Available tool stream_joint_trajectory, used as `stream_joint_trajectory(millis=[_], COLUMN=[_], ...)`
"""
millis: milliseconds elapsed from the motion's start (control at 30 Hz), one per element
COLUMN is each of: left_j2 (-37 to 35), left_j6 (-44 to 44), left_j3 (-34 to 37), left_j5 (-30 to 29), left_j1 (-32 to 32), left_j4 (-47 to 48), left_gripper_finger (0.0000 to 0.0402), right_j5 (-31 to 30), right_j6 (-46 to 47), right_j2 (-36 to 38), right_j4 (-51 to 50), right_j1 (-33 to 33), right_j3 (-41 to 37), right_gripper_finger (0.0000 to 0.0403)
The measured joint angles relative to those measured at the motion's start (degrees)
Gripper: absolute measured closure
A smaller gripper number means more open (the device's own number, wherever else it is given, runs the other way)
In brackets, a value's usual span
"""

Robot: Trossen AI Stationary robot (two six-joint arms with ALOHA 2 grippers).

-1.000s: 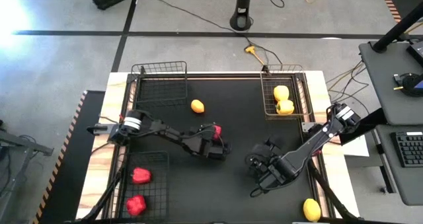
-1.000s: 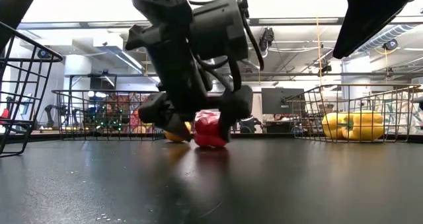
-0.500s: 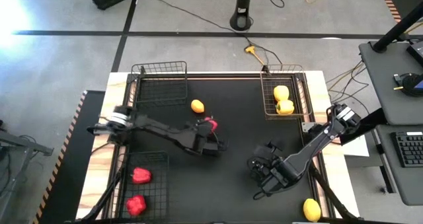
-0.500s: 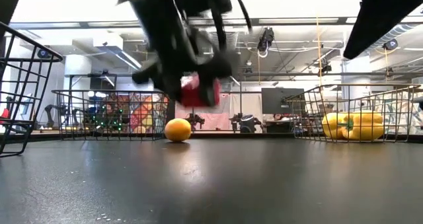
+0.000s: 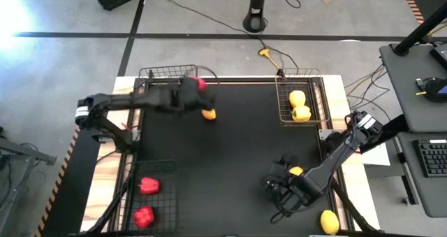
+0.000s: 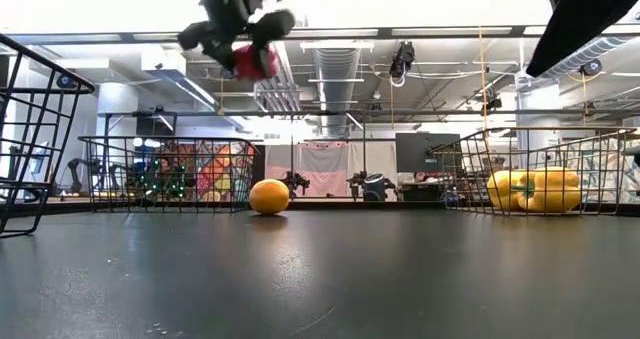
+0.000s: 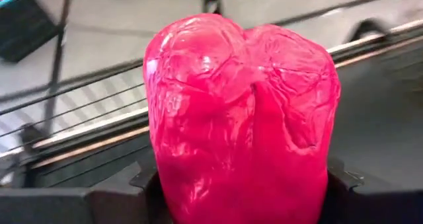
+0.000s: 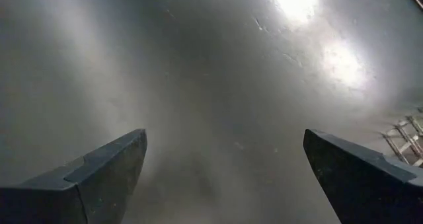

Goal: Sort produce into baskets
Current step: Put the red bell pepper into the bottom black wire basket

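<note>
My left gripper [image 5: 194, 90] is shut on a lumpy red pepper [image 5: 200, 84], high above the table at the near right corner of the far-left wire basket [image 5: 167, 72]. The pepper fills the left wrist view [image 7: 238, 112] and shows high up in the low view [image 6: 250, 59]. My right gripper [image 5: 279, 189] is open and empty over the bare table top [image 8: 218, 72] at the near right. An orange oval [image 5: 209, 113] rests on the table just nearward of the held pepper. My left gripper pinches the red pepper between its two fingers, one on each of two opposite sides [image 7: 162, 184]. The arm reaches in from the table's left. The pepper's lobed end [image 7: 244, 39] sticks out past the fingers. It is lifted clear of the table and the basket.
Two red peppers [image 5: 145, 200] lie in the near-left basket [image 5: 157, 164]. Two yellow peppers [image 5: 299, 105] lie in the far-right basket [image 5: 282, 104]. A yellow piece [image 5: 296, 171] shows beside my right arm, and a yellow oval [image 5: 329, 221] lies at the near right corner.
My left gripper has lifted the red pepper off the middle of the table and carried it up and toward the far left, to the far-left basket. My right gripper has moved a little toward the near edge, uncovering a yellow piece beside the arm.
</note>
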State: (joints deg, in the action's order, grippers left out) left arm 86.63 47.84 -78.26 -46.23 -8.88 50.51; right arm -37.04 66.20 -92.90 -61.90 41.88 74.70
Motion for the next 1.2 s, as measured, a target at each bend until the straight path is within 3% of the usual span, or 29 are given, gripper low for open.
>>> stream_joint_trajectory(millis=[467, 767, 1033, 1200], left_j2=[2.3, 4.6, 11.1, 14.7], left_j6=[-13.7, -19.6, -27.2, -29.7], left_j3=[0.1, 0.3, 0.5, 0.5], left_j5=[15.6, 29.1, 38.6, 39.8], left_j1=[-25.3, -39.4, -46.1, -49.8], left_j4=[14.2, 13.8, 14.5, 14.1], left_gripper_finger=[0.0183, 0.0183, 0.0183, 0.0183], right_j5=[-1.1, -1.6, 1.0, 1.0], right_j6=[5.6, 13.9, 17.8, 18.9], right_j2=[0.0, 0.0, 0.0, 0.0], right_j4=[1.4, 3.4, 7.1, 7.4], right_j1=[4.0, 4.6, 4.6, 4.2], right_j3=[-1.9, -6.8, -8.7, -8.7], right_gripper_finger=[0.0003, 0.0003, 0.0003, 0.0003])
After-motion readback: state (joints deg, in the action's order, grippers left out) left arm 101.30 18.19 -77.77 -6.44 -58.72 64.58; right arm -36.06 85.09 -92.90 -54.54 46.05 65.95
